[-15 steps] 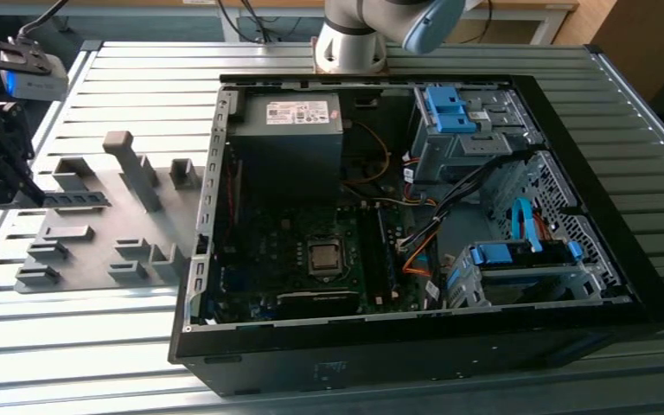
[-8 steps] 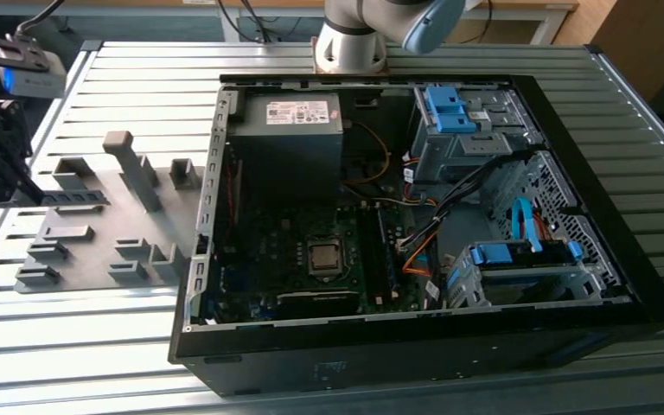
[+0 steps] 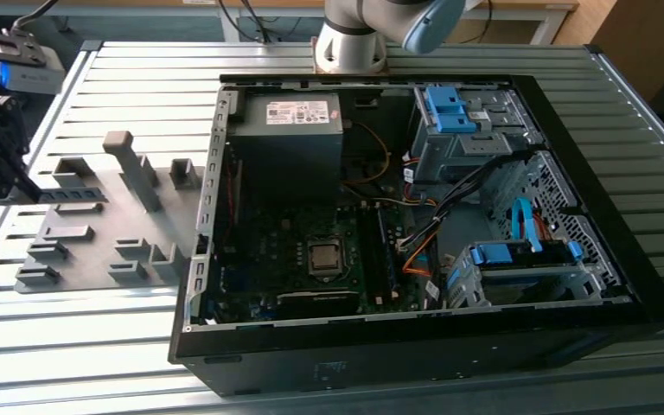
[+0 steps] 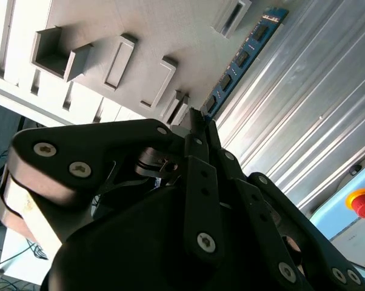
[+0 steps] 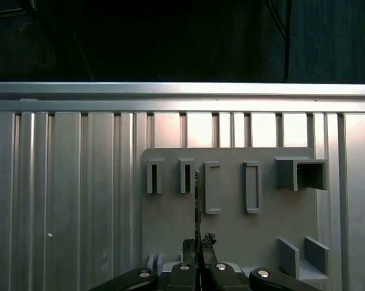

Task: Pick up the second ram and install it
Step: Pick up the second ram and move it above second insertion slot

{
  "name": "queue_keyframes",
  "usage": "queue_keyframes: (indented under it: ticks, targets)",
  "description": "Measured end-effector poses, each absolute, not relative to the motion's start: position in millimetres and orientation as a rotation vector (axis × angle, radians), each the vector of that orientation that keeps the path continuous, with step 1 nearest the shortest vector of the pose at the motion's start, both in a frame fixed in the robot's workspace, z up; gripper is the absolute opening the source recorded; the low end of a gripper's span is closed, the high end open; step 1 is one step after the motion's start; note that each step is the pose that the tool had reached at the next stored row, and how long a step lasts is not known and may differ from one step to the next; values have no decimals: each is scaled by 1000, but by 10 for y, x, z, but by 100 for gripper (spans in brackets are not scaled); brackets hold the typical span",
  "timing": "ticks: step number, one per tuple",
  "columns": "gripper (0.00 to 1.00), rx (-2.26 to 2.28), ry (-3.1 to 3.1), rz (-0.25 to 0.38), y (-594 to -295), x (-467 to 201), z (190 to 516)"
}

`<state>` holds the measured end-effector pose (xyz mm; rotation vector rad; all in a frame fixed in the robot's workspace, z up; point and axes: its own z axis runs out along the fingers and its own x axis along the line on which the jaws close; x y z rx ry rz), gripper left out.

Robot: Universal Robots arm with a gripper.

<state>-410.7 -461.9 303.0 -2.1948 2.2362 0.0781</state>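
I am viewing the second ram [image 4: 240,57]: a long, narrow, flat board, blue-green, carrying a row of black chips along its face. In the first wrist view it is presenting edge-on [image 5: 197,194] as a thin dark line. One end is sitting between the jaws. The rest is projecting straight out from the gripper [image 4: 200,124], with nothing gripping it along that length.

The jaws are standing almost closed, separated only by the thickness of the board, and they are clamping it from both flat sides. I am seeing them touch nothing other than the board.

The ram is hanging over the grey holder plate [image 5: 170,224]. Its line is falling between a narrow slotted block [image 5: 185,176] and a rectangular frame block [image 5: 212,188]. Its far end is clear of the plate.

In the exterior view the gripper [image 3: 21,186] is working at the exterior view's left edge, over the near-left part of the holder plate [image 3: 79,233]. The plate is lying flat on the slatted metal bench [image 3: 136,78]. Just beside it, toward the exterior view's right, the open computer case [image 3: 424,367] is lying on its side, exposing the motherboard [image 3: 321,251]. The ram is well apart from that board. The arm's base [image 3: 349,43] is standing on the bench beyond the case. A red button [image 4: 363,203] is showing past the bench edge in the second wrist view.
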Motion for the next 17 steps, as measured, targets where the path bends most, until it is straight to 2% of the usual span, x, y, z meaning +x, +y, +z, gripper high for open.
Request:
queue_keyframes:
  ticks: [17]
  targets:
    - [14, -2195, 2236, 78, -4619, -4107, 3149]
